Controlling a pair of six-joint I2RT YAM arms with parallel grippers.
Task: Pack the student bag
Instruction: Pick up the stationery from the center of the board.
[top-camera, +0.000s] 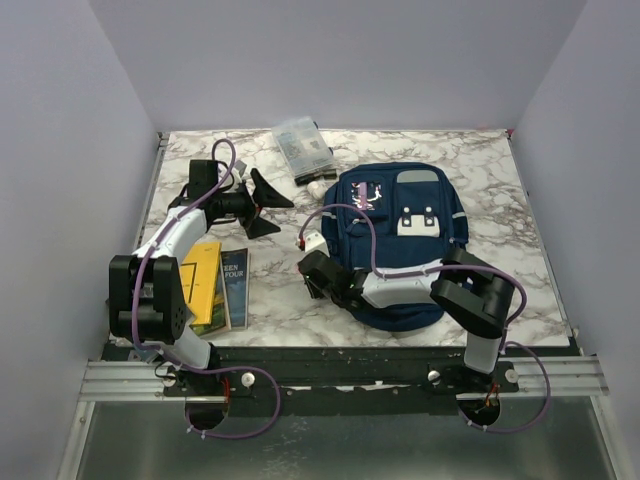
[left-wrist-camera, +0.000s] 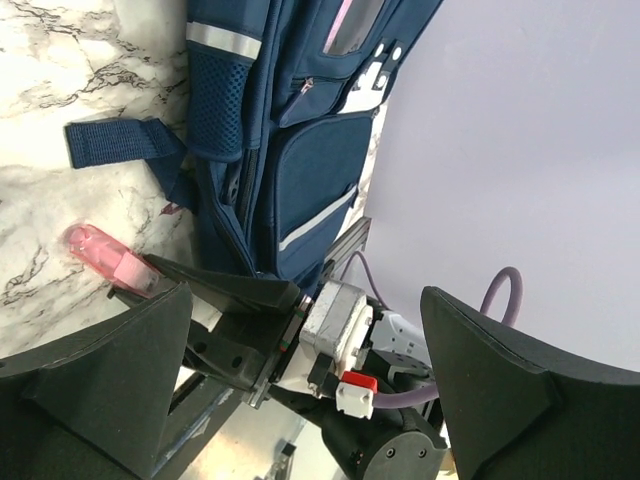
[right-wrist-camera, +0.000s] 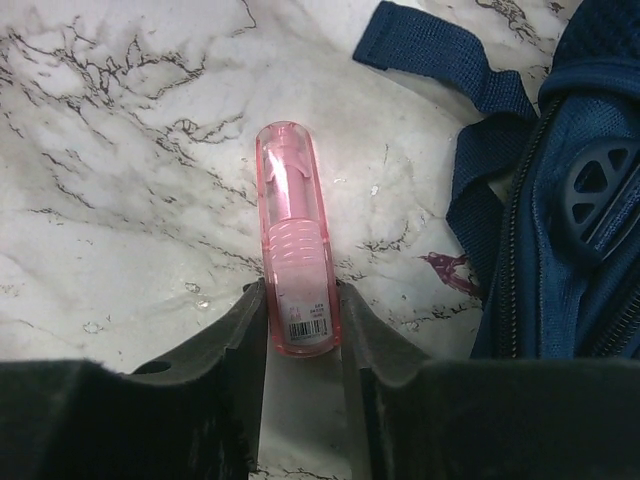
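Right wrist view: my right gripper (right-wrist-camera: 300, 294) has its jaws narrowed onto the label end of a small pink translucent plastic tube (right-wrist-camera: 293, 220). The tube lies flat on the white marble-patterned table (right-wrist-camera: 120, 150), rounded cap pointing away from me. The grip is near one end only, so I'd judge it may droop or pivot once raised. Lift slowly and straight up, and keep the wrist level.

The big navy blue fabric backpack (top-camera: 400, 235) lies flat at centre-right of the table, front pockets up. The tube is just beside its edge, near a loose dark blue webbing strap (right-wrist-camera: 440, 50). A zipper (right-wrist-camera: 520, 250) runs along the bag's side. I can't tell from this angle whether it is open, so check for an opening before carrying the tube over. Clear the strap on the way, as it could snag the fingers.

My left gripper (top-camera: 278, 212) hangs with jaws wide apart, holding nothing, left of the bag and facing it. It looks well placed to pin the bag or spread an opening while the right arm drops the tube in.

A yellow book (top-camera: 205, 282) and a dark blue book (top-camera: 235, 288) wait by the left base. A clear plastic pouch (top-camera: 303, 148) sits at the far edge.
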